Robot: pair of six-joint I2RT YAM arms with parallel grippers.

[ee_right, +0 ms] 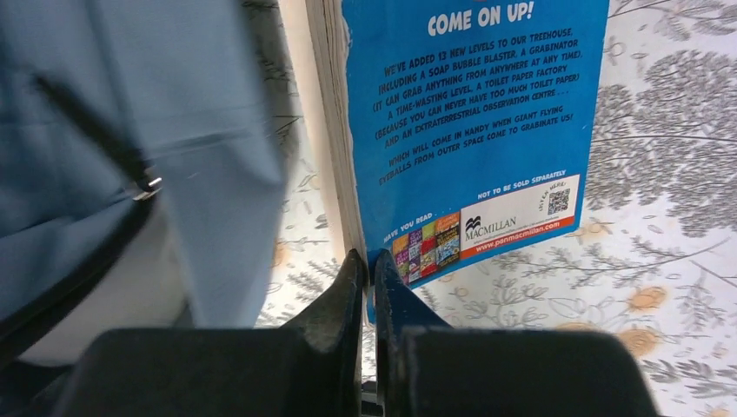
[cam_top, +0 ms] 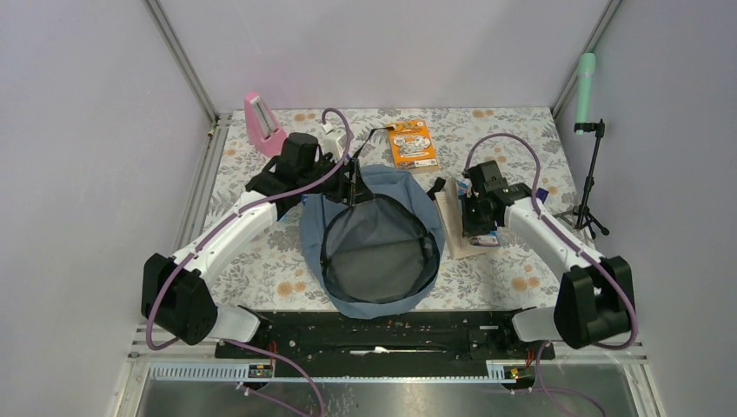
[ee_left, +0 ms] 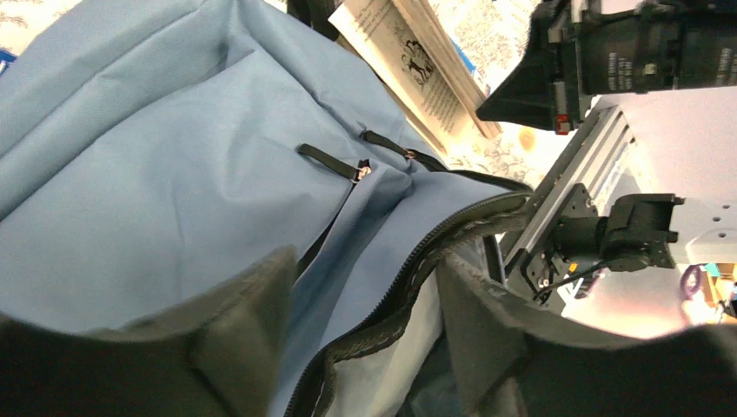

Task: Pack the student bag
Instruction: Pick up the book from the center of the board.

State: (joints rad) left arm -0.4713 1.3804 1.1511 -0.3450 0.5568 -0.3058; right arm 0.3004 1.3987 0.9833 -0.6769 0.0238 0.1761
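Grey-blue student bag (cam_top: 393, 184): long axis far-to-near, mouth at near end; left pincer (ee_left: 363, 261) wide; right pincer (ee_right: 367, 261) pinching book (ee_right: 469, 113).

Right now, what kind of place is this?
Probably a robot lab booth: a left arm and right arm bolted to a flowery table, plain walls on metal frames, and a tripod.

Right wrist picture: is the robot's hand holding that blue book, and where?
Yes, it seems so: the right gripper is shut on the blue book, pinching its bottom corner right beside the open page edges.
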